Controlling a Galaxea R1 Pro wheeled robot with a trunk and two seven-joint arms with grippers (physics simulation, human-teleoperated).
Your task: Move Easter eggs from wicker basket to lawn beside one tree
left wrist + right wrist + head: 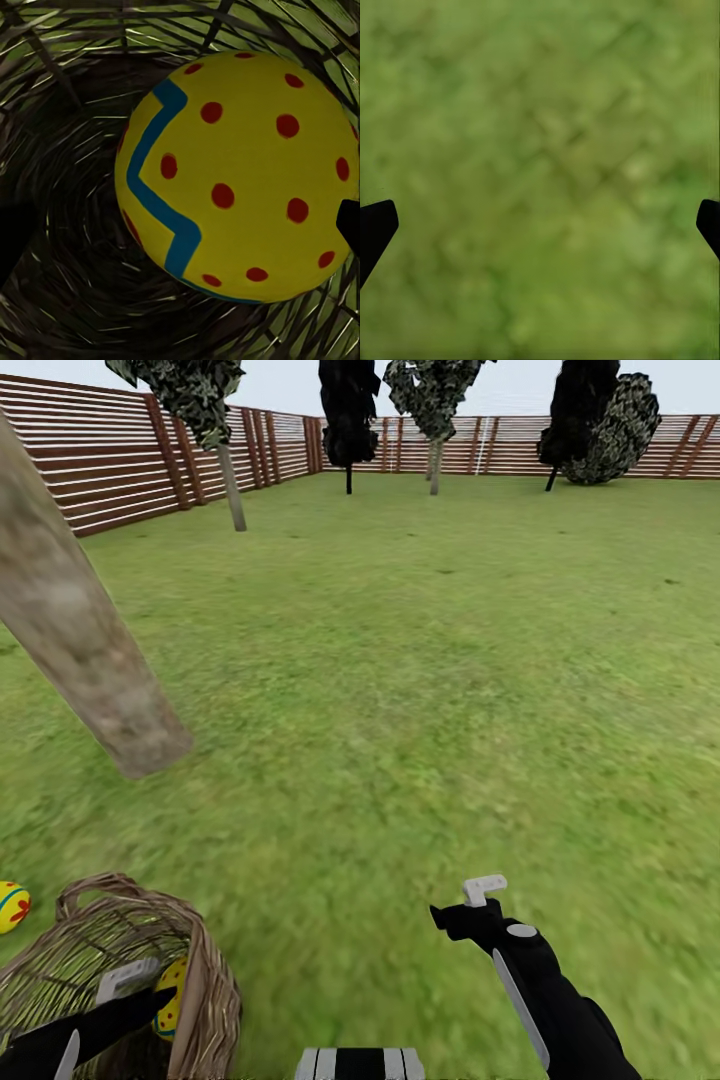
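The wicker basket stands on the lawn at the lower left of the head view. My left arm reaches down into it. One yellow Easter egg with red dots and a blue zigzag lies on the basket's bottom, between the spread fingers of my left gripper, which is open. The same egg peeks out beside the arm. A second egg lies on the grass left of the basket, near the pale tree trunk. The third egg is out of view. My right gripper hangs open over bare grass.
The thick trunk leans across the left side, close to the basket. A brown slat fence rings the garden. Far off stand two thin-trunked trees, dark cone trees and a round bush. Open grass stretches ahead and right.
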